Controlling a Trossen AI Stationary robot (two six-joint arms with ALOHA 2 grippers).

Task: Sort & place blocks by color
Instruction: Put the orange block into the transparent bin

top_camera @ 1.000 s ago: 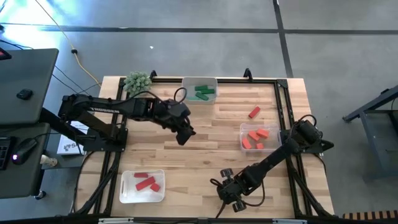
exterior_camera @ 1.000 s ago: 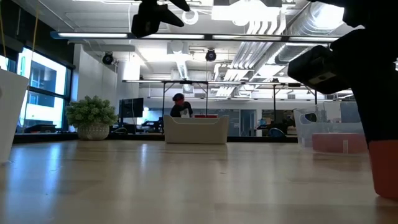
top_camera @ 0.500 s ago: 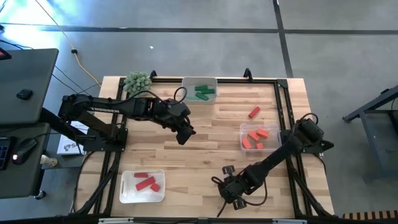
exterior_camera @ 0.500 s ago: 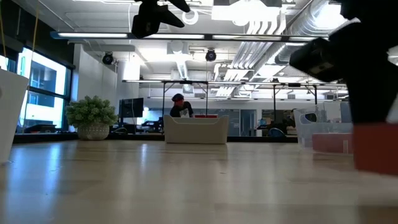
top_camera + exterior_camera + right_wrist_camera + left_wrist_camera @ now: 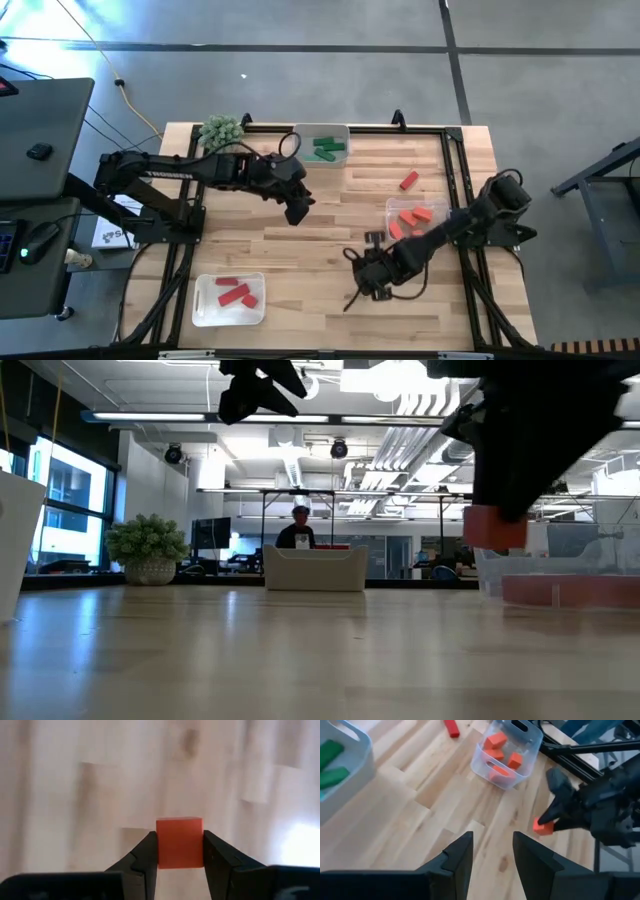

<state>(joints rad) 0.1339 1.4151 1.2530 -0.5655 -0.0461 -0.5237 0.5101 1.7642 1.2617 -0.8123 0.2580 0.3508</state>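
High view: my right gripper has moved up from the bottom edge toward the frame's centre, clenched on an orange-coral block. In the low view that block has risen off the counter. My left gripper, empty with fingers apart, stayed left of centre.

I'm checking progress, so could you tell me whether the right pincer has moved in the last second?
Yes: the right pincer moved up from the table's near edge toward the orange tray.
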